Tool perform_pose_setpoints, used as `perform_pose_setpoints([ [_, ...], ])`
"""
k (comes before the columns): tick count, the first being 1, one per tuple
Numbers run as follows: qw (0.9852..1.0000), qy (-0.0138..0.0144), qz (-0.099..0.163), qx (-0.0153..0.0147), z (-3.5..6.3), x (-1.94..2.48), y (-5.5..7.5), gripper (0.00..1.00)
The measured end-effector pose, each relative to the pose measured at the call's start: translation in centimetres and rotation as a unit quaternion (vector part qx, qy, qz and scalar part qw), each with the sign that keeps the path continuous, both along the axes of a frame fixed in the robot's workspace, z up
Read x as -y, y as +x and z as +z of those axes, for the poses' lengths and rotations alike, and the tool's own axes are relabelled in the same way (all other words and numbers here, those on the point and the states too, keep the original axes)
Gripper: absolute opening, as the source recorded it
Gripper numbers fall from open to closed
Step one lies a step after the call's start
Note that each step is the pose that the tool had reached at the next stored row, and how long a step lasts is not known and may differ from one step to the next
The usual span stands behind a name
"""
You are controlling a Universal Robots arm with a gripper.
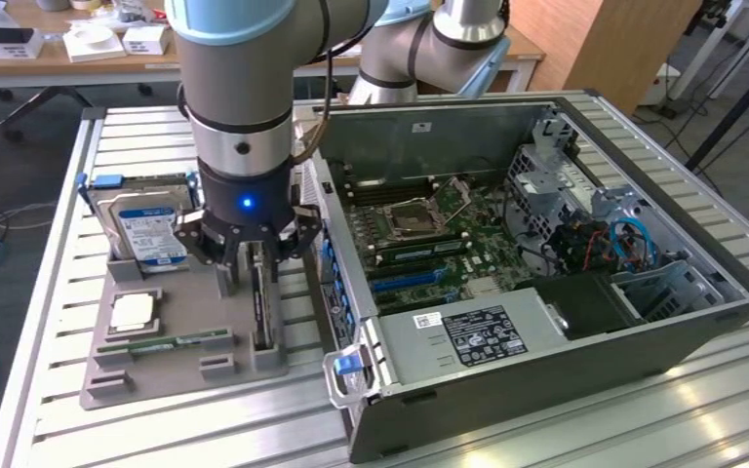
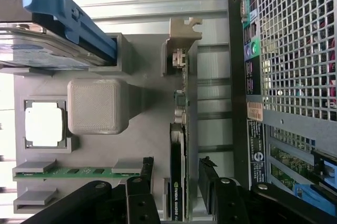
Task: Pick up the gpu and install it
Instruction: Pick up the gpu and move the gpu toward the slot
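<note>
**Open gripper astride the gpu in its holder**

In the exterior view the arm stands straight down over the grey holder tray [image 1: 179, 292] on the slatted table [image 1: 62, 195], with the gripper [image 1: 264, 278] low over the gpu [image 1: 264, 322]. The card stands on edge in a slot at the tray's side nearest the computer case [image 1: 544, 244]. This view also looks into the open case, where the motherboard [image 1: 427, 234] and power supply [image 1: 472, 331] lie exposed.

The wrist view settles the grip. The gripper [image 2: 176, 162] is spread wide, one of its black fingers [image 2: 142, 182] on each side of the gpu [image 2: 176, 192], with a gap at both faces and no contact. The card's metal bracket [image 2: 181, 39] is at the end away from the fingers.

The tray also holds the hard drive [image 1: 147, 234], the processor chip [image 1: 132, 312] and the green memory stick [image 1: 167, 342].
</note>
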State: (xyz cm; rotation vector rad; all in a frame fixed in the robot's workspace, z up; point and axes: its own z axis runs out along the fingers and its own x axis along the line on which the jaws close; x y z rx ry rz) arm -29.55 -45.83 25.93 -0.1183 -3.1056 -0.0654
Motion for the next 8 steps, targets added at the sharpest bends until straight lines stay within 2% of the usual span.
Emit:
perform_pose_setpoints([
  [8, 1.0, 0.0, 0.0, 0.0, -1.43, 0.0, 0.0, 0.47],
])
